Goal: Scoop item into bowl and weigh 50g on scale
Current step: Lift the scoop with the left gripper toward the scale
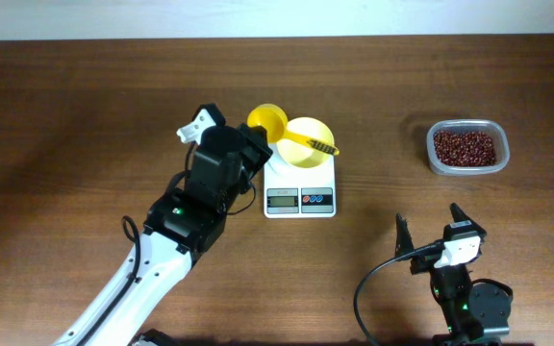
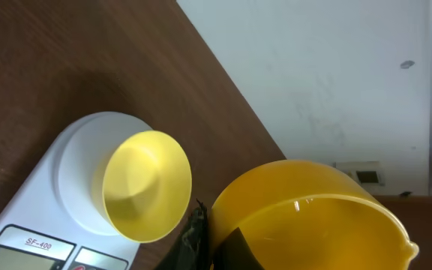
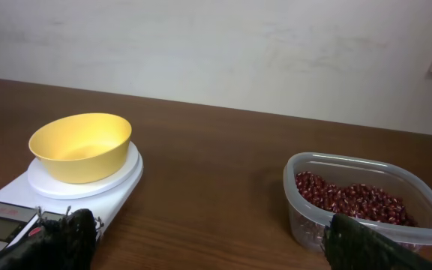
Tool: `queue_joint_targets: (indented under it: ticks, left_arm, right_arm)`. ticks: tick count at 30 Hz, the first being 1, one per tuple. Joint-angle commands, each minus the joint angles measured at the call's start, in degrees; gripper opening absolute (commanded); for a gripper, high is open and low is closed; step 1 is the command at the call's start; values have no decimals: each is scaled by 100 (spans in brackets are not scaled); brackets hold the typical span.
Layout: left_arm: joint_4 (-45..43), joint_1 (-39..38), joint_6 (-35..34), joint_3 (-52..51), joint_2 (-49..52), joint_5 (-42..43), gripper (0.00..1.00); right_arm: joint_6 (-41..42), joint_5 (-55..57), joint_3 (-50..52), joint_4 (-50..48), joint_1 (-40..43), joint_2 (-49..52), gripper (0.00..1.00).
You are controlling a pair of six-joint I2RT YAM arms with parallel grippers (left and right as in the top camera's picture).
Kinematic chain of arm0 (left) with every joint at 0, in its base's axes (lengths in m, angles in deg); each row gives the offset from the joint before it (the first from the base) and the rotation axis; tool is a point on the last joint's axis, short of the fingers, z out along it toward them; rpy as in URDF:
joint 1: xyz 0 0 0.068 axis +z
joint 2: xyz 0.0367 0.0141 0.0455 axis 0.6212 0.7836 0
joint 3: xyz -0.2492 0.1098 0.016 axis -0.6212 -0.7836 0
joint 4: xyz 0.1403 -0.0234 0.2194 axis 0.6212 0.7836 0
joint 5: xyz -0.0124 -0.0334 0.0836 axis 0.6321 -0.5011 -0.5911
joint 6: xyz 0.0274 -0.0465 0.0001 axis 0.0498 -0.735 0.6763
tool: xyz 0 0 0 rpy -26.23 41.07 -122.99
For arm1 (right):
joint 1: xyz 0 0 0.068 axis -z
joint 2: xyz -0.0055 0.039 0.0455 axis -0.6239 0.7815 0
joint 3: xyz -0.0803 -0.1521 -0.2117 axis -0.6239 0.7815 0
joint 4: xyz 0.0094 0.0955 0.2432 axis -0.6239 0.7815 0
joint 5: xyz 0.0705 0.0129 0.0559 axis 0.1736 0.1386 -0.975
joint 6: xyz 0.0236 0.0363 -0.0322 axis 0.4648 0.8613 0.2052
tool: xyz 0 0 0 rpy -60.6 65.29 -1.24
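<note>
The pale yellow bowl (image 1: 308,135) stands on the white scale (image 1: 299,199), and both also show in the right wrist view (bowl (image 3: 81,146), scale (image 3: 118,176)) and the left wrist view (bowl (image 2: 147,184), scale (image 2: 66,161)). The bowl looks empty. My left gripper (image 1: 256,146) is shut on a bright yellow scoop (image 1: 267,122) beside the bowl's left rim. Its cup shows at the lower right of the left wrist view (image 2: 313,217), beside the fingers (image 2: 214,234). The reddish-brown beans (image 1: 465,147) lie in a clear tub at the right (image 3: 351,201). My right gripper (image 1: 429,221) is open and empty near the front edge (image 3: 220,251).
The clear plastic tub (image 1: 466,123) stands right of the scale and just ahead of my right gripper (image 3: 355,161). A pale wall runs along the table's far edge (image 3: 216,52). The scale's display and buttons (image 1: 300,200) face the front.
</note>
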Motion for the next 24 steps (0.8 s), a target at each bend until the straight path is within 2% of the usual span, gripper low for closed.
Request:
queue_joint_targets:
  ticks: [1,6,8,10,15,18,20,24]
  left_arm:
    - [-15,-26,116,149,-103,-229,0]
    - [175,-26,116,149,-103,-245,0]
    - [243,-26,116,149,-103,-313,0]
    - [256,-26,116,149,-103,-330,0]
    - [258,-26,116,149,-103,-332,0]
    - [258,-26,116,149,-103,-330,0]
    - [260,-26,116,149,-103,-330,0]
    - [348,-26,116,149,-103,-330,0]
  right_arm:
    - [-2,63,31,26,-50,-17,99]
    - [7,153,31,13,-48,-17,99]
    - [247,-197,31,9,-48,-17,99]
    - [975,-564,31,-17,-48,-17,99]
    - [3445,-1062,31,-63,-48,-17,99]
    - [4286,-1641,31,-87,-48,-17,99]
    - [4607,-2022,31,-103,-48,-17,99]
    - [4618,-2037,31,-103,-48,-17,99]
